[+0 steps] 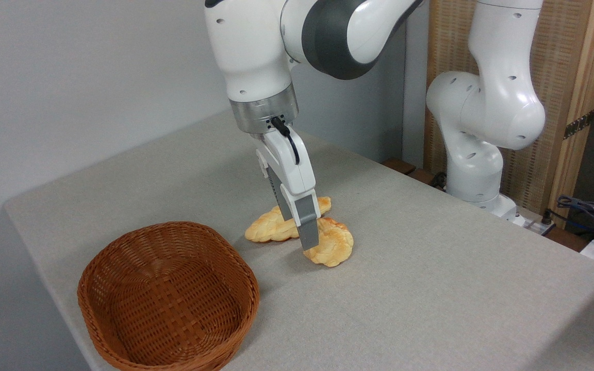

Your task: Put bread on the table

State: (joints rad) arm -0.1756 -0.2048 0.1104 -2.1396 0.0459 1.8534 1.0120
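Plain pale wall behind, slatted wooden screen at the back right, and across the whole scene a table (431, 288) in light grey-beige cloth with rounded corners. At the near left, a brown woven basket (168, 296), empty as far as its inside shows. Just right of it, apart from its rim, a longer pale braided loaf (268, 229) flat on the cloth. Touching or nearly touching that loaf on its right, the bread (334, 242), a small golden knotted bun, down on the cloth too. Right over the bun, the gripper (307, 234), tilted, one grey finger (307, 226) in front of the bun's left side; the two fingers are parted wide, not clamped on the bun. By the look of things, placing all but done: bun on the table, out of the basket. Left to do, probably only lifting clear without dragging the bun along
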